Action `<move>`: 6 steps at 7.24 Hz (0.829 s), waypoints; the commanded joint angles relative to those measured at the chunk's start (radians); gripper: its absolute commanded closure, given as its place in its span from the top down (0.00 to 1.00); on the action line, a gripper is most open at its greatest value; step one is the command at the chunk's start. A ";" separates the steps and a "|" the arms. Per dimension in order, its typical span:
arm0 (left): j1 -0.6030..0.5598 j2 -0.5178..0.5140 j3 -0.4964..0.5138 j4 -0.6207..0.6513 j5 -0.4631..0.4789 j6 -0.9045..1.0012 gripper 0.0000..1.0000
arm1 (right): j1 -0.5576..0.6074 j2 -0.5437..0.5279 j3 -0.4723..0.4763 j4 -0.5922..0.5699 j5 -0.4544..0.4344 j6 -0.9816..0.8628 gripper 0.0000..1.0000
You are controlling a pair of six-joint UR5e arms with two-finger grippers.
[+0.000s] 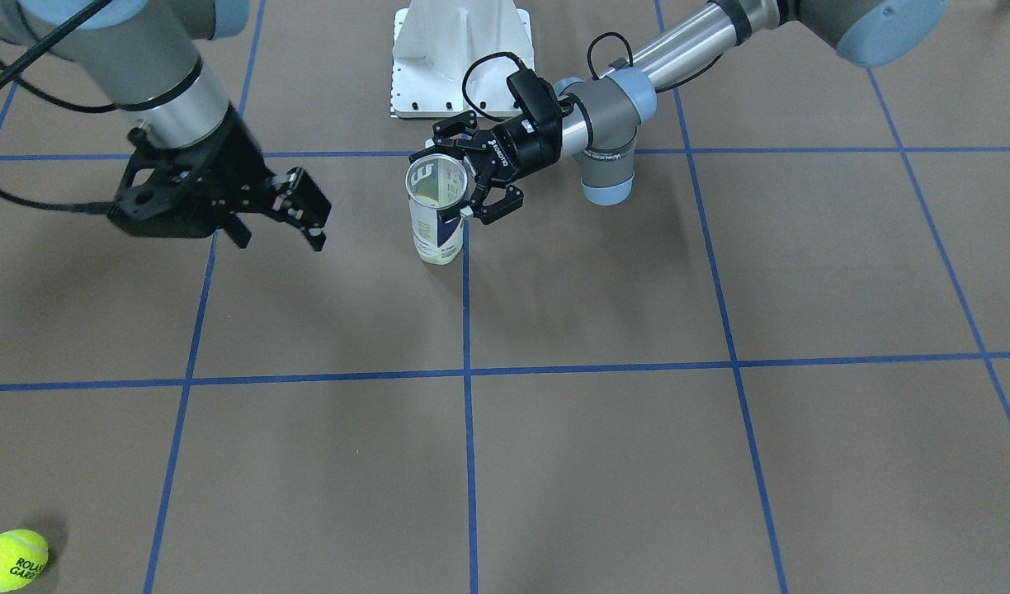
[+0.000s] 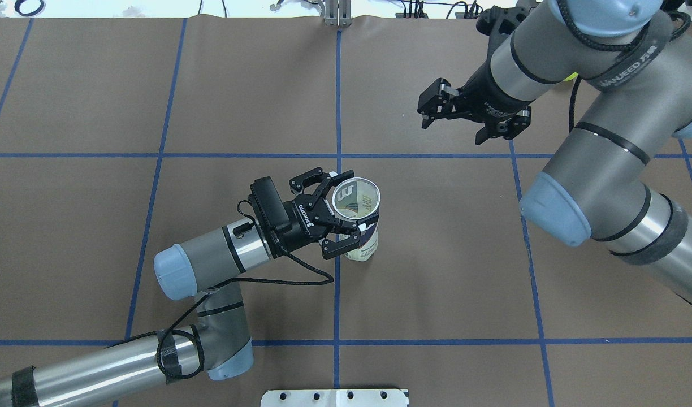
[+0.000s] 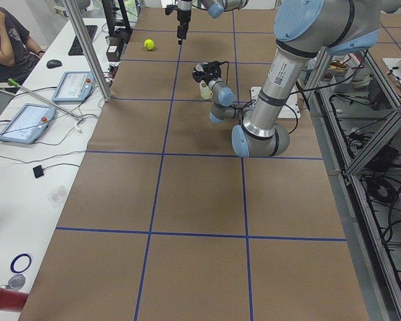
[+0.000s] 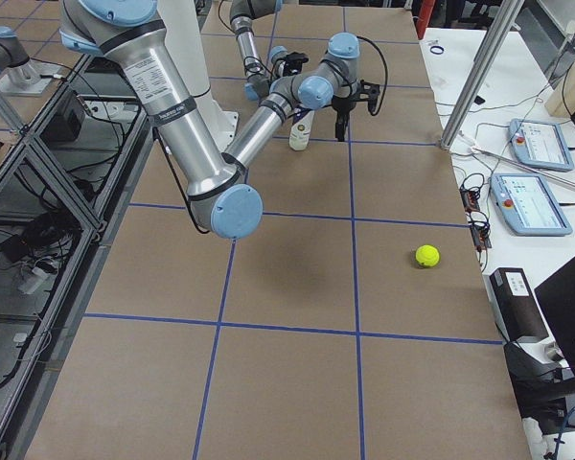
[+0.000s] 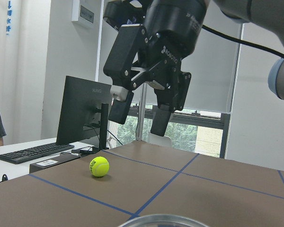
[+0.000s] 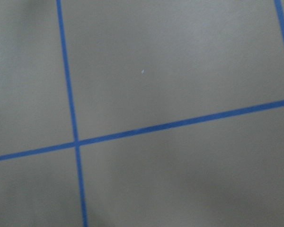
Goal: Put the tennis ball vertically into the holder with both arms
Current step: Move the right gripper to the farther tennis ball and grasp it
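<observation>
The holder point(image 1: 436, 219), a clear can with a white and navy label, stands upright with its mouth open on the brown table point(image 1: 637, 462); it also shows in the overhead view point(image 2: 360, 226). My left gripper point(image 1: 447, 177) point(image 2: 345, 202) is level with the can's top, jaws spread wide on either side of the rim. My right gripper point(image 1: 278, 235) point(image 2: 465, 127) hangs open and empty above the table, apart from the can; it also shows in the left wrist view point(image 5: 137, 113). The yellow tennis ball point(image 1: 11, 561) point(image 4: 426, 255) point(image 5: 99, 166) lies far off near the table's corner.
The white pedestal base point(image 1: 460, 58) point(image 2: 334, 397) sits at the robot's edge of the table. Blue tape lines cross the brown table cover. Metal posts point(image 4: 479, 77), tablets point(image 4: 532, 201) and a seated operator point(image 3: 7, 40) are beside the table's far edge.
</observation>
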 commanded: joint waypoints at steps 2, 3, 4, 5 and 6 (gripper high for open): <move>-0.001 0.003 0.001 -0.013 0.018 0.000 0.91 | 0.181 0.012 -0.394 0.114 0.016 -0.361 0.98; -0.001 0.005 -0.001 -0.016 0.020 0.000 0.91 | 0.199 0.027 -0.575 0.302 0.009 -0.363 0.97; -0.001 0.006 0.001 -0.027 0.026 0.002 0.91 | 0.213 0.050 -0.676 0.386 -0.023 -0.366 0.96; -0.001 0.006 0.001 -0.035 0.029 0.002 0.91 | 0.207 0.066 -0.707 0.396 -0.147 -0.368 0.97; -0.001 0.006 0.001 -0.035 0.029 0.002 0.92 | 0.209 0.083 -0.766 0.467 -0.192 -0.365 0.97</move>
